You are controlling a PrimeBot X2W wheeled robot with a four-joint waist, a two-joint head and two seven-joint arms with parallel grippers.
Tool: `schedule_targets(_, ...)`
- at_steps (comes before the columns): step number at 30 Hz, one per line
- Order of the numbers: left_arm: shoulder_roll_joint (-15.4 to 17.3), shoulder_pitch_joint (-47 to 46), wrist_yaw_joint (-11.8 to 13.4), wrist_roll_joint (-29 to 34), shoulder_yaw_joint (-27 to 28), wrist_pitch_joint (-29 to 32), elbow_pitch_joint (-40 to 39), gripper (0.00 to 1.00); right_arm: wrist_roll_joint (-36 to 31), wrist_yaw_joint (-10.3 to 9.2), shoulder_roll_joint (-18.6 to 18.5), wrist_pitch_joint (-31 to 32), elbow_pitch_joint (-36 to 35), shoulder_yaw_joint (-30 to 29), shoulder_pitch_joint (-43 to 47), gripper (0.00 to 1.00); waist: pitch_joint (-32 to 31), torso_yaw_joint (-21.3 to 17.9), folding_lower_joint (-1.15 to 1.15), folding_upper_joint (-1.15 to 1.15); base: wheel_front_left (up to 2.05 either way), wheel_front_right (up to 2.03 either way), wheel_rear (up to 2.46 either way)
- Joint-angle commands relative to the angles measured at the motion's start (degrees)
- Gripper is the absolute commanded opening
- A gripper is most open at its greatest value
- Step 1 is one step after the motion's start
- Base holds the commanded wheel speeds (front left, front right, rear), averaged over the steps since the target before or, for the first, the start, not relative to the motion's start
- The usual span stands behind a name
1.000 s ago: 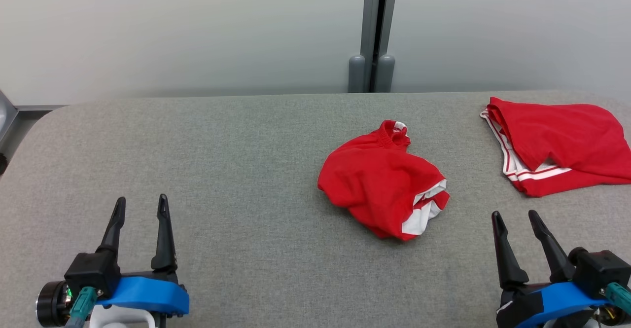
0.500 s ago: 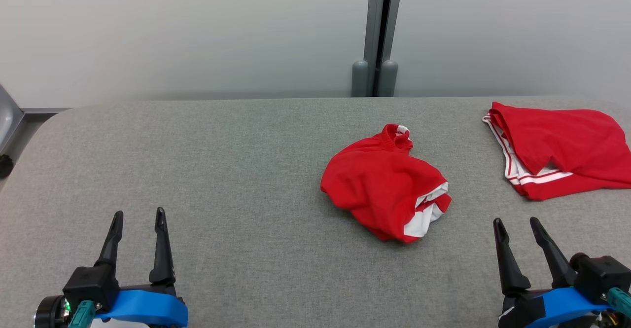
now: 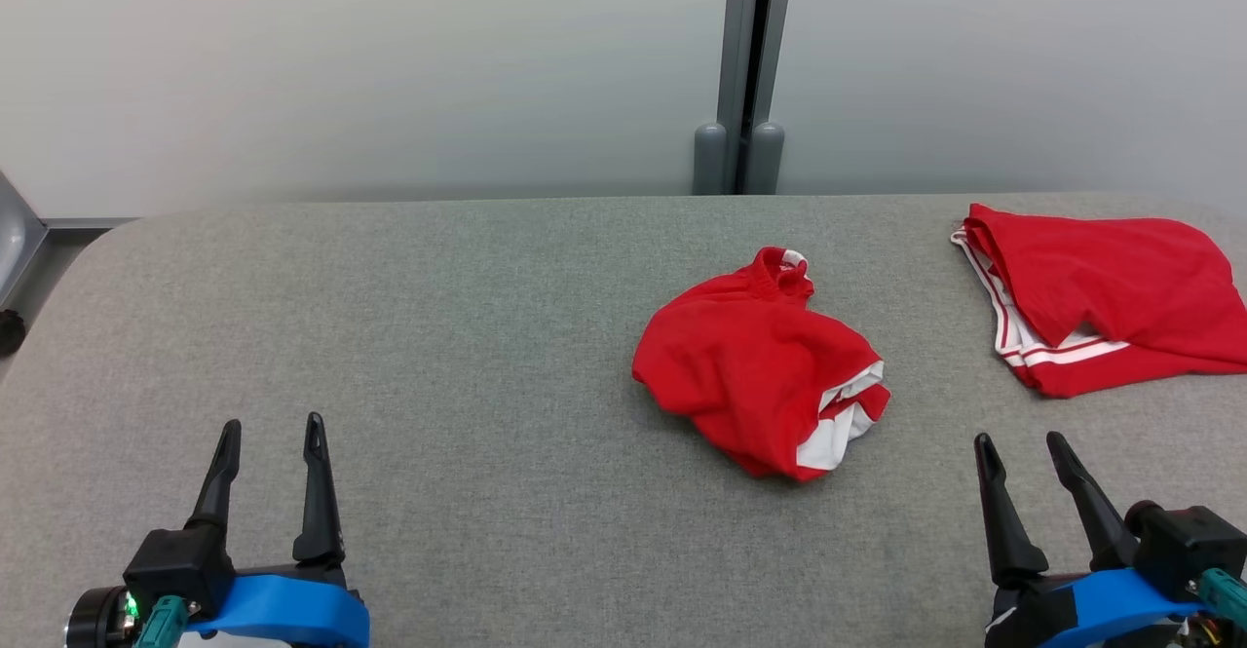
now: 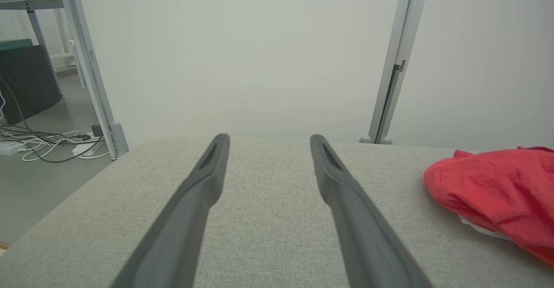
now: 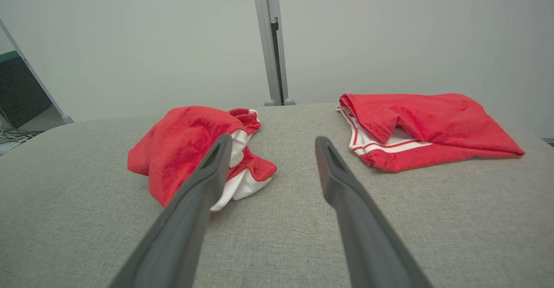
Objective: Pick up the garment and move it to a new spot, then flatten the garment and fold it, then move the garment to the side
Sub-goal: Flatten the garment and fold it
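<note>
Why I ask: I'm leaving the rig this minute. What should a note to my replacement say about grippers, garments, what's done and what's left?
Left gripper: open, empty, over the near left of the table.
Right gripper: open, empty, at the near right, closer to the clothes.
Crumpled red garment: bunched in a heap right of the table's middle, neither gripper touching it.
Second red garment: lies flatter at the far right, roughly folded; probably finished already.
Done: nothing visible on the crumpled one.
Left: pick it up, move it, flatten, fold, set aside.
</note>
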Motion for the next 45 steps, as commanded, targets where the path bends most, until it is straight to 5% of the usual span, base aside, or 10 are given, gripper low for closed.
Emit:
schedule_targets(1, 0.39, 0.26, 0.07, -0.13, 0.03, -0.26, -0.12, 1.0, 0.4, 0.01, -0.04, -0.07, 0.11, -0.13, 0.6, 1.0, 0.04, 0.06, 0.0, 0.0, 0.0, 0.0, 0.0)
schedule_targets(23, -0.26, -3.58, -0.45, 0.25, -1.17, -0.2, 0.34, 1.0, -3.31, 0.01, -0.05, 1.03, 4.6, 3.2, -17.08, 1.0, 3.84, 1.98, 0.0, 0.0, 0.0, 0.0, 0.0)
schedule_targets(45, -3.69, -7.41, -3.01, 1.83, -1.35, -0.25, 3.04, 1.0, -3.34, 0.01, -0.46, -5.06, 33.14, 0.59, -24.58, 1.0, 8.49, 8.19, 0.0, 0.0, 0.0, 0.0, 0.0)
